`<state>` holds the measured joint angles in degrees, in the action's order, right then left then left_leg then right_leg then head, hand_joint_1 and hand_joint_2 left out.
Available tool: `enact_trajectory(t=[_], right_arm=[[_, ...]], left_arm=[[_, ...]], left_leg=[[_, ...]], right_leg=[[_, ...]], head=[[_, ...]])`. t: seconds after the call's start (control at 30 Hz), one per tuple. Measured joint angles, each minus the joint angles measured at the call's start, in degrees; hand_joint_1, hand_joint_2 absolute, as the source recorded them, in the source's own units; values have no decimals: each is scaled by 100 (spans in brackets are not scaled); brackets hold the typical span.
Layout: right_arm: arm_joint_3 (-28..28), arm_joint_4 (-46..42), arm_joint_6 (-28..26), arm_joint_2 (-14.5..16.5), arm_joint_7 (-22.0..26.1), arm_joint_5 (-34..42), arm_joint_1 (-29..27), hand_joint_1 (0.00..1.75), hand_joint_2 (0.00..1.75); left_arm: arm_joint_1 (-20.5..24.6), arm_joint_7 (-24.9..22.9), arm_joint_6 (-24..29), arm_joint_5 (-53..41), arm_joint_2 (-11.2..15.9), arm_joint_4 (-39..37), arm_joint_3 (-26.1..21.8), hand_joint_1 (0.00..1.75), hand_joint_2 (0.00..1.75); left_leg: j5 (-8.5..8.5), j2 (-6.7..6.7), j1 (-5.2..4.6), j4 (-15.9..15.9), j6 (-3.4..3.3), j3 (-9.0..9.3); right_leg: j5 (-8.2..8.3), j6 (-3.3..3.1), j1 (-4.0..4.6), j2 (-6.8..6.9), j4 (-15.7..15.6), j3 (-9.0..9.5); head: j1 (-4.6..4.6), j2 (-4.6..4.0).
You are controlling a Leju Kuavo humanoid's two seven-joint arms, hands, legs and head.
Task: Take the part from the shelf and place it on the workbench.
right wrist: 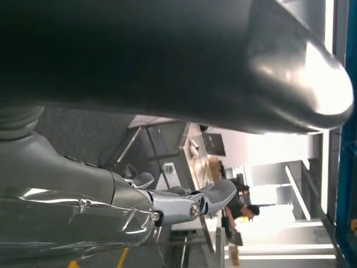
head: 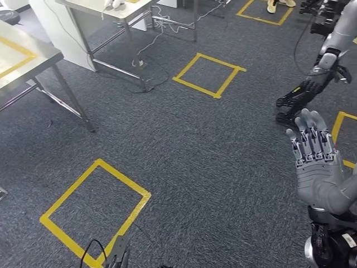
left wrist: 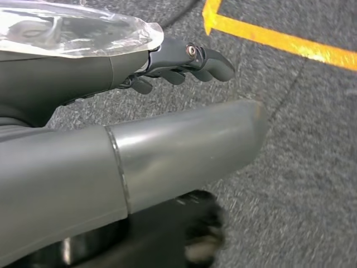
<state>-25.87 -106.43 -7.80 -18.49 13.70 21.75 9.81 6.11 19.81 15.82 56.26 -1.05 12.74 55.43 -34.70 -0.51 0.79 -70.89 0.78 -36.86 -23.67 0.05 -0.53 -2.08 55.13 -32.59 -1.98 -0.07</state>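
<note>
My right hand is raised at the right edge of the head view, palm toward the camera, fingers straight and apart, holding nothing. In the right wrist view the same hand has its fingers stretched out and bare, apart from the thick thumb. My left hand hangs low over grey carpet, its dark fingers extended and empty. A steel table with yellow tape on its top stands at the far left.
Yellow tape squares mark the grey carpet. A second table with cables under it stands at the back. Another robot's arm and dark hand reach in at the upper right. A person bends over far off.
</note>
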Motion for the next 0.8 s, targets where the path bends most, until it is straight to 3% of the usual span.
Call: enact_trajectory(t=[0.03, 0.07, 0.17, 0.23, 0.3, 0.37, 0.43, 0.5, 0.53, 0.57, 0.63, 0.7, 0.73, 0.8], right_arm=[[-1, 1, -1, 0, 0, -1, -8, 0, 0], [-3, 1, -1, 0, 0, -1, -15, 0, 0], [3, -1, -1, 0, 1, -1, -19, 0, 0], [7, 0, -1, 0, 2, -1, -15, 0, 0], [13, 1, -1, -2, 3, 0, -16, 0, 0], [21, 0, -4, -7, 4, -5, -7, 0, 0], [22, 0, -23, -10, 4, -20, 6, 0, 0], [24, 2, -57, -11, 3, -61, -3, 0, 0], [25, 3, -77, -11, 2, -88, -11, 0, 0], [28, 4, -92, -11, 2, -117, -16, 0, 0], [37, 5, -109, -11, 2, -163, -14, 0, 0], [51, 8, -111, -10, 2, -188, -9, 0, 0], [58, 10, -113, -9, 2, -191, -9, 0, 0], [72, 14, -116, -9, 3, -193, -11, 0, 0]], left_arm=[[-10, -1, 0, 0, 0, 0, 0, 0, 0], [-16, -1, 0, 0, 0, 0, 0, 0, 0], [-10, -1, -13, 1, 9, 0, 0, 0, 0], [-3, -1, -50, 1, 16, 0, 0, 0, 0], [5, -1, -94, -3, 15, 0, 0, 0, 0], [13, -1, -125, -16, 13, 0, 0, 0, 0], [18, -10, -154, -28, 12, -1, 0, 0, 0], [20, -31, -187, -38, 20, -2, 0, 0, 0], [28, -45, -208, -43, 26, -2, 0, 0, 0], [43, -57, -226, -49, 30, -1, 0, 0, 0], [88, -86, -267, -54, 37, 0, 0, 0, 0], [132, -108, -292, -56, 51, 0, 1, 0, 0], [147, -115, -300, -57, 59, 0, 2, 0, 0], [169, -122, -303, -57, 68, 0, 1, 0, 0]], left_leg=[[47, 19, -6, -91, -24, -73], [211, 44, -17, 69, -57, -29], [828, 369, -45, 1265, -177, 465], [928, 480, -63, 1620, -196, 610], [950, 344, -64, 1672, -207, 633], [983, 203, -44, 1754, -249, 674], [993, 61, -43, 1794, -279, 697], [983, -93, -50, 1791, -285, 699], [975, -171, -50, 1787, -279, 701], [964, -243, -49, 1781, -265, 708], [921, -370, -47, 1752, -216, 732], [869, -474, -74, 1700, -155, 750], [853, -525, -89, 1686, -129, 758], [831, -616, -84, 1679, -77, 776]], right_leg=[[3, -7, 11, -85, 0, -1], [5, -9, 18, -173, 1, 3], [15, 11, 22, -401, 5, 9], [30, 57, 8, -525, 5, -20], [47, 117, -8, -602, -4, -49], [-89, 165, 8, -353, 192, -148], [-463, 207, 14, 10, 850, -448], [-760, 254, -18, 128, 1577, -782], [-756, 273, -37, 153, 1692, -827], [-643, 287, -54, 183, 1568, -751], [-280, 305, -71, 385, 785, -330], [-90, 256, -43, 572, 172, -13], [-83, 216, -23, 592, 68, 31], [-73, 125, -4, 439, 59, 19]], head=[[-2, 0], [-3, 0], [0, 0], [-1, 0], [-5, 0], [16, 0], [48, 0], [61, 0], [62, 0], [62, 0], [65, 0], [63, 0], [57, 0], [43, 0]])
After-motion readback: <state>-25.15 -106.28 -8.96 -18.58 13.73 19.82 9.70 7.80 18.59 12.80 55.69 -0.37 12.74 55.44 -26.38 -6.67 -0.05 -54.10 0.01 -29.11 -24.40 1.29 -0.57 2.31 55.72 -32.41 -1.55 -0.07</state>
